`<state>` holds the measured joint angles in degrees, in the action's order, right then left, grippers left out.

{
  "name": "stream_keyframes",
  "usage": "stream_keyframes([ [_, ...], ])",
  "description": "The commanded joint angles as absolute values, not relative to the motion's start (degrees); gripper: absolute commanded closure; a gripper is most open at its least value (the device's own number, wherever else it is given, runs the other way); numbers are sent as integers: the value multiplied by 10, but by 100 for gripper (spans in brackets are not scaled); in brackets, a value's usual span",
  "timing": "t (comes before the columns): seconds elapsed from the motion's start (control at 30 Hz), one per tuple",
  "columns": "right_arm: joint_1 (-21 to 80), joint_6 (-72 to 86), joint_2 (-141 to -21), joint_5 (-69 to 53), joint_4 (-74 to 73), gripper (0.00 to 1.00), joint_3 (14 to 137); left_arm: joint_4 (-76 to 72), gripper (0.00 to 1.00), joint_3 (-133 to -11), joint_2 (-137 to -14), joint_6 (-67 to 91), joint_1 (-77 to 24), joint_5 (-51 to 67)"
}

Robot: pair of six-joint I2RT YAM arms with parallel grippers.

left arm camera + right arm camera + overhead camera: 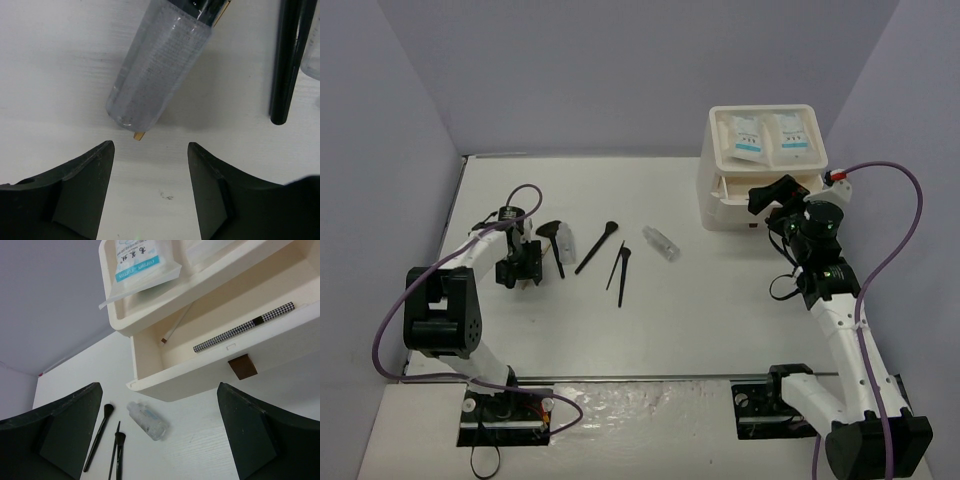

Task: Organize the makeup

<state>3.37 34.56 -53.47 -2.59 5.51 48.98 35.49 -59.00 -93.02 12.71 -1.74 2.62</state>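
Left gripper (150, 146) is partly open over the white table (50, 75) and holds nothing, its two dark fingers apart with only bare surface between them. Just ahead of the tips, on the left side of the table, lies the small clear plastic vial with a dark cap (156, 65), resting on the thin wooden stick (138, 135). A thin black brush handle (286, 65) lies near at its right. I judge the risk so: if I close here, the fingers catch only the rounded end and the vial slips out and rolls — or the stick comes up together with it.
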Motion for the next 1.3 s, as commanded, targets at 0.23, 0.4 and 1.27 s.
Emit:
stream_keyframes([
  [0.23, 46, 330, -515, -18, 107, 4, 485, 306, 47, -584, -931, 107, -12, 53],
  [0.4, 47, 330, -513, -17, 108, 4, 484, 311, 48, -586, -942, 108, -13, 60],
  [1.27, 53, 337, -507, -18, 107, 4, 486, 336, 70, -584, -953, 139, -72, 46],
])
